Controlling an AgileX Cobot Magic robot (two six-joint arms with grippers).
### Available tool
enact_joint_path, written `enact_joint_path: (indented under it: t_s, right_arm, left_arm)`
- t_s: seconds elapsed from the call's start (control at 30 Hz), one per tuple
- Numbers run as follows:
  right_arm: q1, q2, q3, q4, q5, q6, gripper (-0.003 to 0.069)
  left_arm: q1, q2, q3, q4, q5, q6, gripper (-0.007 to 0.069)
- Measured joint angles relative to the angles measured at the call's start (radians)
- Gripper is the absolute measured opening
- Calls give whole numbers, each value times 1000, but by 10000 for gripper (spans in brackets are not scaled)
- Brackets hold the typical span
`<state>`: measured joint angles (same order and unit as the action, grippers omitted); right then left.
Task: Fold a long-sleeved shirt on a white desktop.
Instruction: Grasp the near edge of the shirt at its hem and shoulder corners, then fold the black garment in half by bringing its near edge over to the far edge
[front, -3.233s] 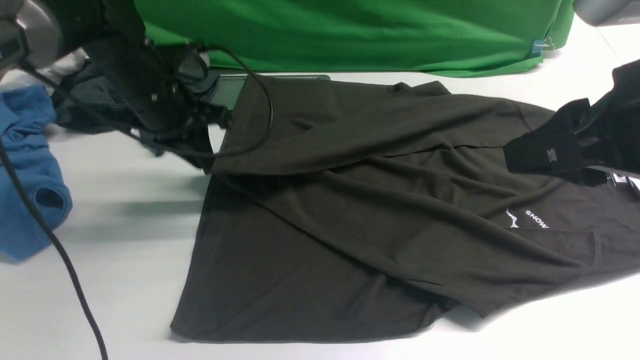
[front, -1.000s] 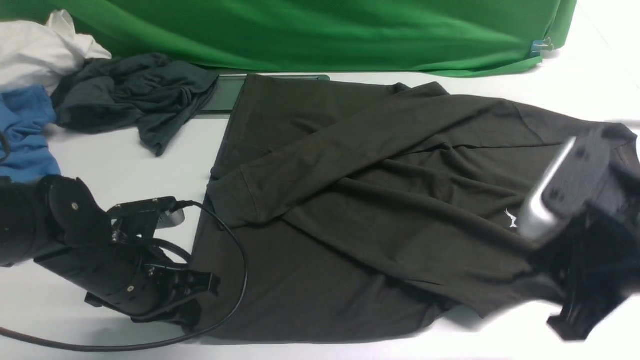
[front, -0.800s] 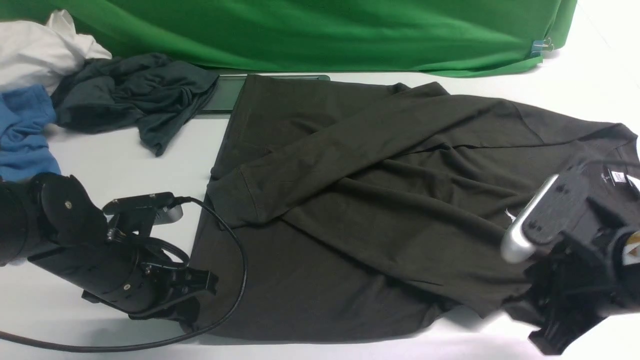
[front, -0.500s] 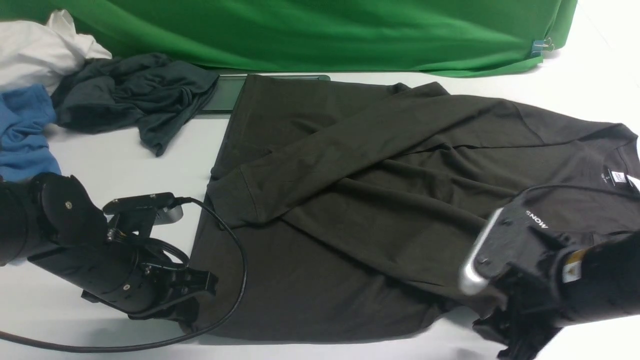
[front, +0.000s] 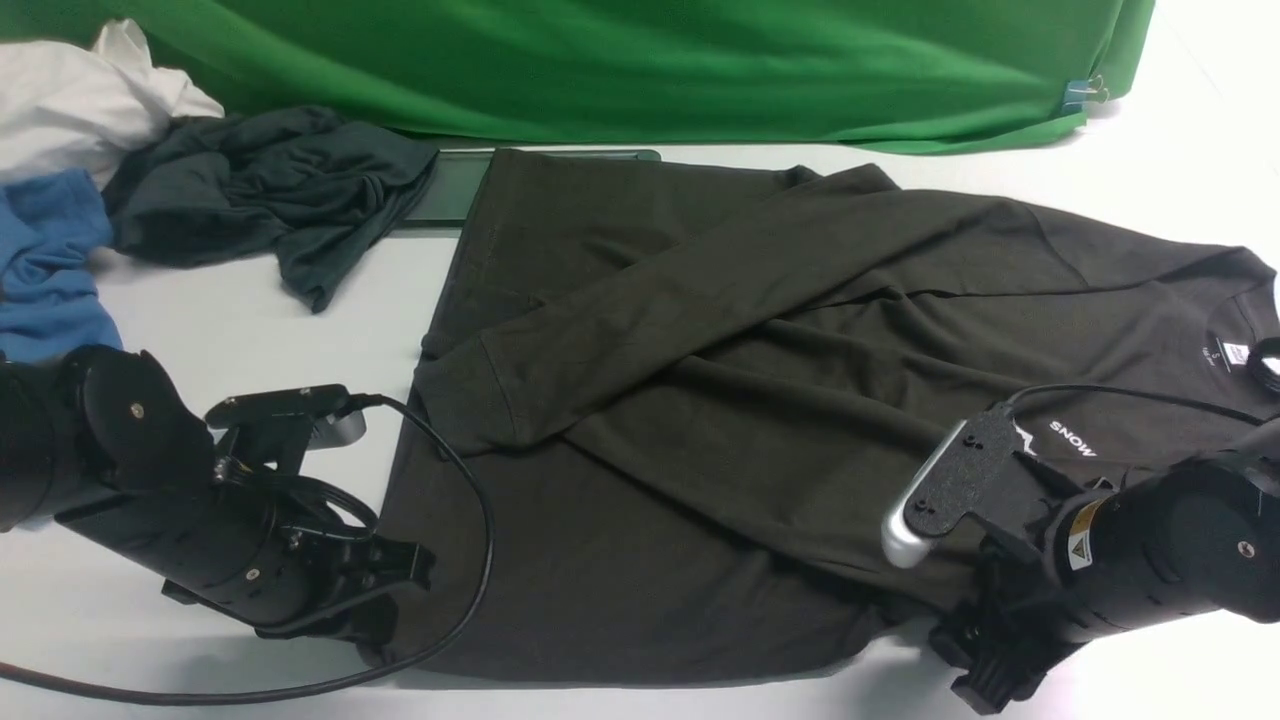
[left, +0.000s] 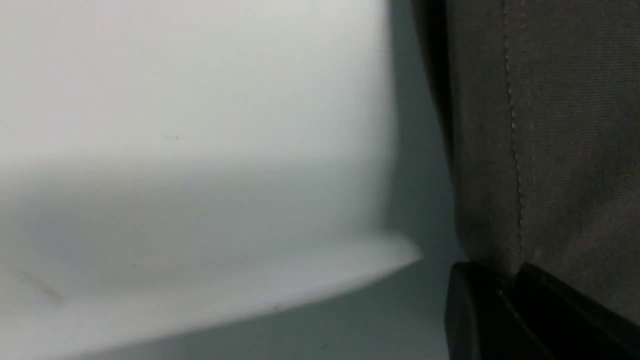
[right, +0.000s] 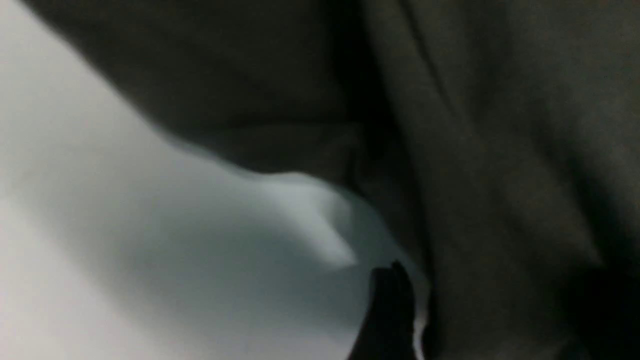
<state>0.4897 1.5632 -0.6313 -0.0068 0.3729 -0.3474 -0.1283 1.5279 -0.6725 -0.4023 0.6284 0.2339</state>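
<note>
L gripper (front: 388, 628) tight on shirt (front: 700, 400) hem

SITE: robot lab bench | SIGNS: green backdrop (front: 640, 70) behind white desktop (front: 250, 330); cable hatch (front: 447, 188); left arm (front: 180, 550), right arm (front: 1170, 560); clothes heap (front: 260, 190)

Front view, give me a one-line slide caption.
Arms low beside the long-sleeved shirt: left pincer shut on its hem, right pincer open at its near edge.
</note>
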Motion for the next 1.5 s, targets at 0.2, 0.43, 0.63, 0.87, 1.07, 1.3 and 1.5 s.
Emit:
enact_joint_path:
  t_s: [0.2, 0.43, 0.63, 0.87, 1.07, 1.3, 1.5]
  right_arm:
    - [0, 7, 0, -35, -13, 51, 324]
    - [0, 7, -34, -51, 107, 44, 57]
    - [0, -51, -79, -52, 296, 20, 57]
    - [0, -219, -86, -47, 425, 19, 57]
    - [0, -322, -45, 1, 509, 0, 57]
    - [0, -423, 10, 25, 550, -3, 58]
    - [1, -424, -72, -55, 536, 28, 56]
  left_arm:
    - [0, 0, 0, 0, 0, 0, 38]
    - [0, 0, 0, 6, -11, 1, 38]
    - [0, -34, 0, 32, 19, 2, 38]
    - [22, -213, 0, 62, 91, -2, 38]
    - [22, -370, 0, 68, 178, -2, 38]
    - [22, -425, 25, 54, 210, -3, 38]
    - [22, -383, -28, 52, 125, -3, 38]
